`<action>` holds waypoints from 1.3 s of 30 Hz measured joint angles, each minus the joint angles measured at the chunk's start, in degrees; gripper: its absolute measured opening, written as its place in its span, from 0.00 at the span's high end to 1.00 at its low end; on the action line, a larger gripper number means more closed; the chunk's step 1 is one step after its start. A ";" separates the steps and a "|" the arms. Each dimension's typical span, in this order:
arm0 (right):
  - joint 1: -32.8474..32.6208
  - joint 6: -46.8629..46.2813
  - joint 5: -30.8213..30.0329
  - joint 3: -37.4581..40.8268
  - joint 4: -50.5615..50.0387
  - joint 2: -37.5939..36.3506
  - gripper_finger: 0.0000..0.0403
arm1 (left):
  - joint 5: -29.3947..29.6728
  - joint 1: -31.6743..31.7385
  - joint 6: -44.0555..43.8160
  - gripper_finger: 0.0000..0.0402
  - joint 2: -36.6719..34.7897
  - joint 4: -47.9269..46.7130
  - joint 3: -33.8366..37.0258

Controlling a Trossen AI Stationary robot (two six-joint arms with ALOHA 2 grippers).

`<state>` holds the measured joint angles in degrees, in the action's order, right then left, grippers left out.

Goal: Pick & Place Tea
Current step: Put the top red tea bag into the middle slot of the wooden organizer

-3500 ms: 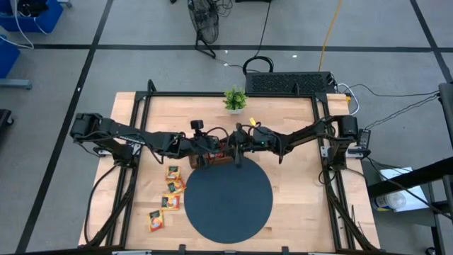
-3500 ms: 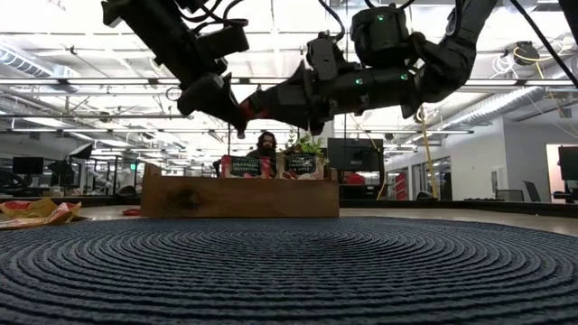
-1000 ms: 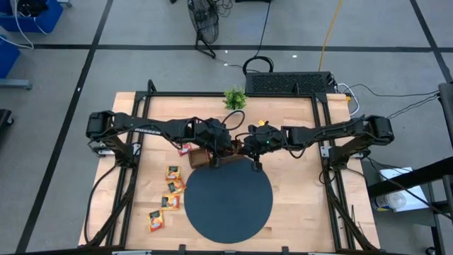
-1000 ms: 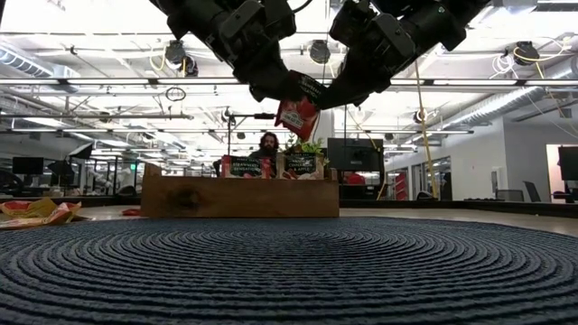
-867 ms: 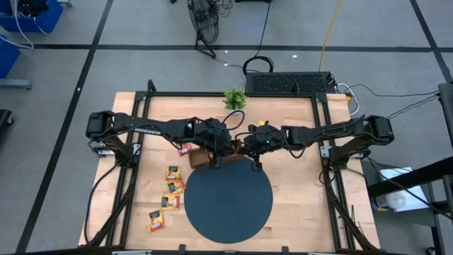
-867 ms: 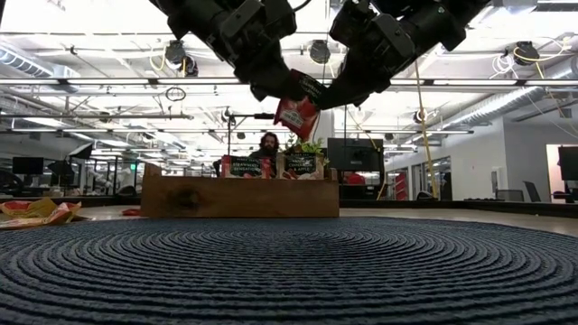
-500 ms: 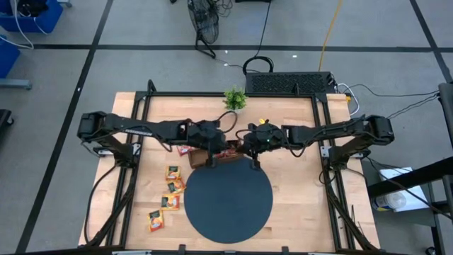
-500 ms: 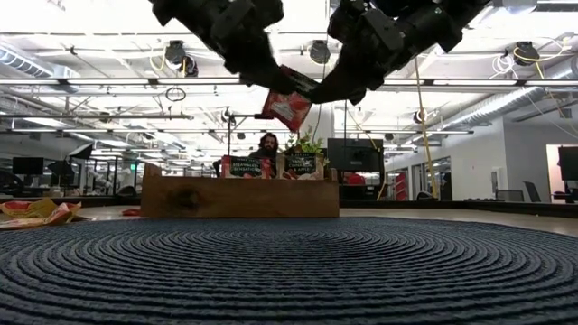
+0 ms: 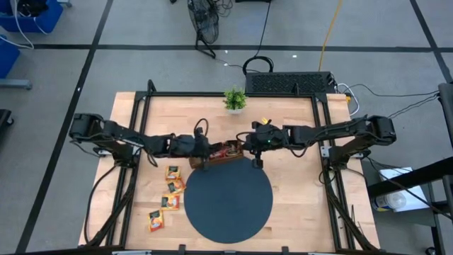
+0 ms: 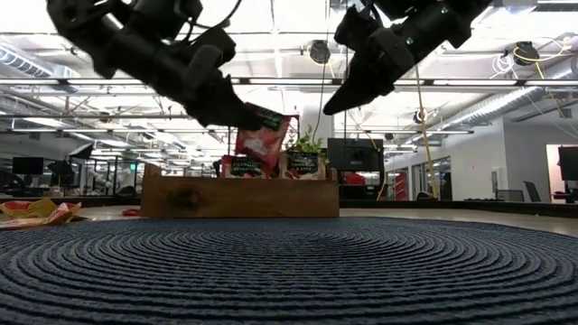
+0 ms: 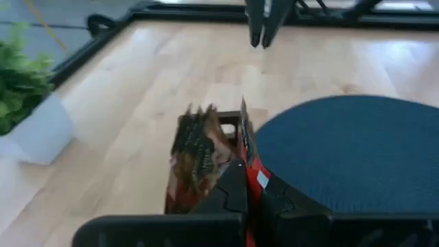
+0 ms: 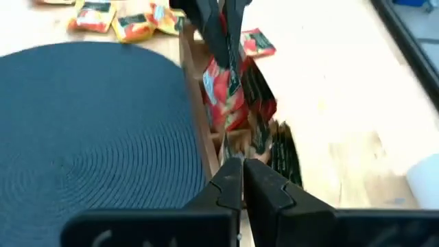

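While both arms reach in over the middle of the table (image 9: pixel 297 191), the left gripper (image 10: pixel 246 116) has its fingers closed tight on one red tea sachet (image 10: pixel 263 137), holding it in the air just above the brown wooden tray (image 10: pixel 239 196); the right wrist view shows that sachet (image 12: pixel 223 96) hanging from the left arm's fingers directly over the tray's compartments. The right gripper (image 10: pixel 336 104) hangs higher and to the other side of the tray, its two fingers pressed together with nothing between them. One tray stands at the far edge of the one dark round mat (image 9: pixel 228 202), touching or just beside it. Standing upright in the tray, at least two dark-labelled sachets (image 10: pixel 304 162) show above its rim in the low view; how many more are inside I cannot tell. On the bare wood by the left arm lie four yellow-orange sachets (image 9: pixel 172 173) in a loose line running toward the near edge, beside the mat. One more red sachet (image 12: pixel 258 42) lies flat on the table beside the tray. One small green potted plant (image 9: pixel 235 99) stands near the far edge, well apart from the grippers.
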<state>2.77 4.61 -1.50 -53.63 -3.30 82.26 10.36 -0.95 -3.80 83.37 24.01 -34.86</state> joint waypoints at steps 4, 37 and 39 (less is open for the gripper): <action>0.10 0.27 0.01 0.08 0.47 0.20 0.99 | 3.29 -1.07 -2.16 1.00 -0.09 3.97 3.15; 0.23 2.09 0.03 0.04 3.78 0.11 1.00 | 10.32 -5.19 -0.63 0.90 12.91 19.43 6.30; 0.23 2.09 0.03 0.04 3.66 0.11 1.00 | 10.41 -5.52 -0.29 0.86 12.44 19.26 6.30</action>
<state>3.01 6.70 -1.48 -53.58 0.35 82.37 20.77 -6.47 -4.08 95.81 43.27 -28.56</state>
